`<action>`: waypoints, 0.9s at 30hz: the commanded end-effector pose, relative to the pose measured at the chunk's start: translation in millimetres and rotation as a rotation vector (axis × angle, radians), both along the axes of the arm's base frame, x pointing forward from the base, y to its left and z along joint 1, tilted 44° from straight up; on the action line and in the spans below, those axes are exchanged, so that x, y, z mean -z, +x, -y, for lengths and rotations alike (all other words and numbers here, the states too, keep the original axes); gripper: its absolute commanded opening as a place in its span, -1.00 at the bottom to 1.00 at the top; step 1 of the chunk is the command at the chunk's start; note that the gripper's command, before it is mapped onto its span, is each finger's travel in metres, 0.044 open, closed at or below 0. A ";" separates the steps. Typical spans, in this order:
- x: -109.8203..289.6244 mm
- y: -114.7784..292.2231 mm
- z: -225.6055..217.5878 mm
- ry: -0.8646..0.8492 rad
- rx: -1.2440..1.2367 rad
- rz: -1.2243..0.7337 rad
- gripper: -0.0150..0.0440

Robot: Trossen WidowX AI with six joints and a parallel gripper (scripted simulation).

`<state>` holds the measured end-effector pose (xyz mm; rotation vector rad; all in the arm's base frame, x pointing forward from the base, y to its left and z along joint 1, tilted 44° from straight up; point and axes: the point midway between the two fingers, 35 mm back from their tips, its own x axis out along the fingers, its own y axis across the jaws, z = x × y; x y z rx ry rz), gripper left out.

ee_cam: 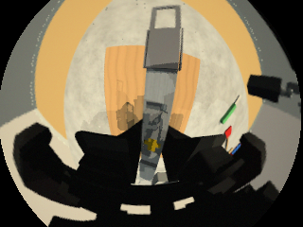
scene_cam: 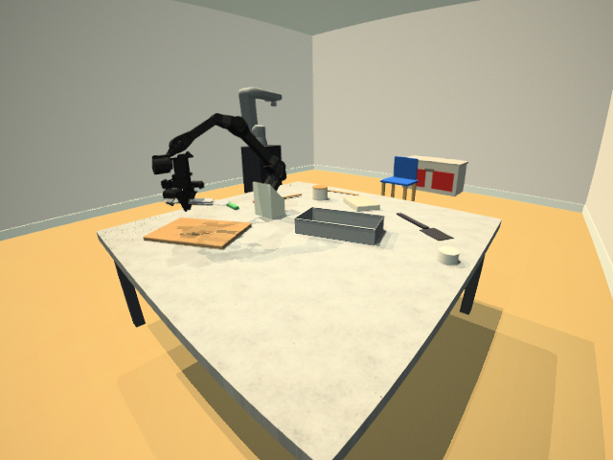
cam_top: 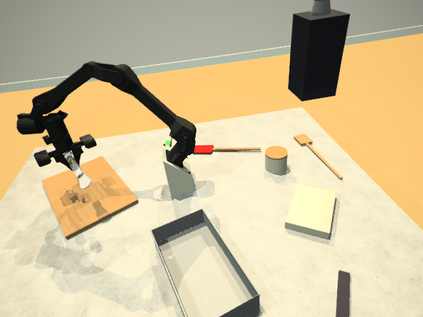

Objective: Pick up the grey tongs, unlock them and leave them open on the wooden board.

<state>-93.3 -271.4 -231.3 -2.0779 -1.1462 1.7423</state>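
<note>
My gripper [cam_top: 69, 159] [scene_cam: 184, 200] is shut on the grey tongs [cam_top: 80, 176] [ee_cam: 162, 57] near their hinge end. It holds them roughly level, with the tips pointing sideways. The tips hang just above the far part of the wooden board [cam_top: 114, 201] [scene_cam: 163, 236] [ee_cam: 120, 76], which lies at the table's left. In the wrist view the tongs' arms lie close together, and a yellow mark [ee_cam: 151, 144] shows near the fingers. The grey roasting tin [cam_top: 177, 223] [scene_cam: 336, 228] stands in front of the arm's base with nothing across it.
The arm's pale wedge-shaped base [cam_top: 179, 180] stands right of the board. A red-handled tool [cam_top: 203, 148], a grey canister [cam_top: 275, 159], a wooden spatula [cam_top: 317, 155] and a cream block [cam_top: 310, 209] lie on the right. A dark strip [cam_top: 343, 293] lies near the front right corner.
</note>
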 end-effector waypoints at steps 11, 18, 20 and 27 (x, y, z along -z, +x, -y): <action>16.5 0.4 -18.7 0.006 -0.004 0.001 -1.00; 24.0 0.9 -27.2 0.006 -0.004 0.001 -1.00; 26.1 1.0 -29.7 0.006 -0.004 0.001 -1.00; 31.7 1.5 -36.5 0.006 -0.004 0.001 -1.00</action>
